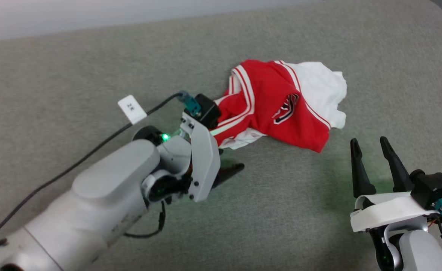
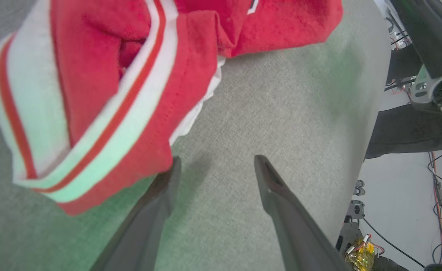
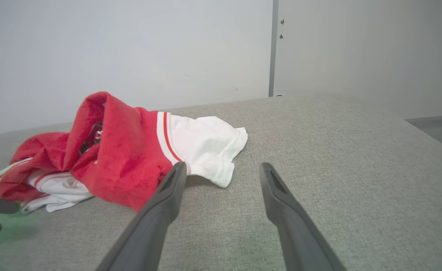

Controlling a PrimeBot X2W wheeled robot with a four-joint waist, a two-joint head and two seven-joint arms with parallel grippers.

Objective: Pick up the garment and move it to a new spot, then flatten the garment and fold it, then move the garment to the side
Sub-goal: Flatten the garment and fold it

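The garment [image 1: 281, 105], a red jersey with white sleeves and striped trim, lies crumpled on the grey padded surface [image 1: 93, 67], right of centre in the head view. My left gripper [image 1: 228, 162] stands open at the garment's near-left edge. In the left wrist view the striped hem of the garment [image 2: 93, 94] hangs just over the left fingertip of the left gripper [image 2: 217, 160], and nothing lies between the fingers. My right gripper [image 1: 369, 143] is open at the lower right, a short way from the garment. Its own view has the right gripper [image 3: 223, 165] pointing at the garment [image 3: 123, 158].
A black cable [image 1: 74, 162] with a white tag [image 1: 131, 109] runs along my left arm. The surface's edge [image 2: 371, 113] drops to a floor with wires and robot parts in the left wrist view. A pale wall [image 3: 130, 49] stands behind the surface.
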